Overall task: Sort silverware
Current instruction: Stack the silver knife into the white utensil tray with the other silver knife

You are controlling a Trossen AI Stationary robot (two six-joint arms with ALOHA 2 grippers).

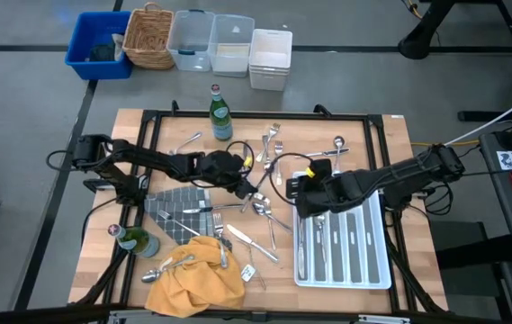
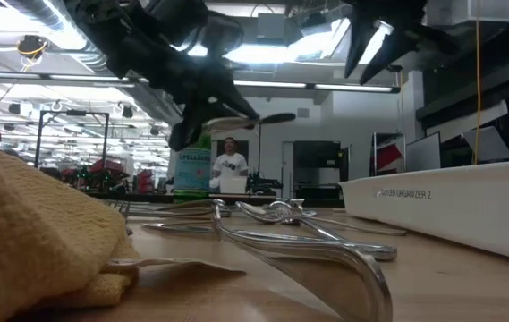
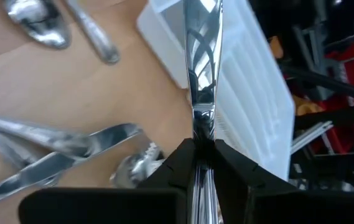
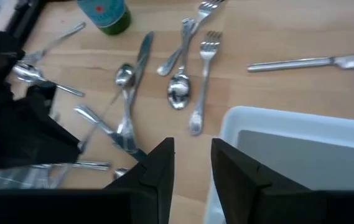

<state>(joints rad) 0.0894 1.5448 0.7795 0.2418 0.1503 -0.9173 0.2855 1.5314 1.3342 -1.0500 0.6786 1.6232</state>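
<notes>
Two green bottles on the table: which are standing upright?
The green bottle at the far edge, label facing up the table, stands upright. The other bottle, near the yellow cloth, stands upright too.

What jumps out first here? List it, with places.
Loose silverware lies scattered over the middle of the wooden table. The left tool is shut on one shiny piece lifted above the table, beside the white tray at the right. The right tool hangs open and empty over that tray's far end.
</notes>
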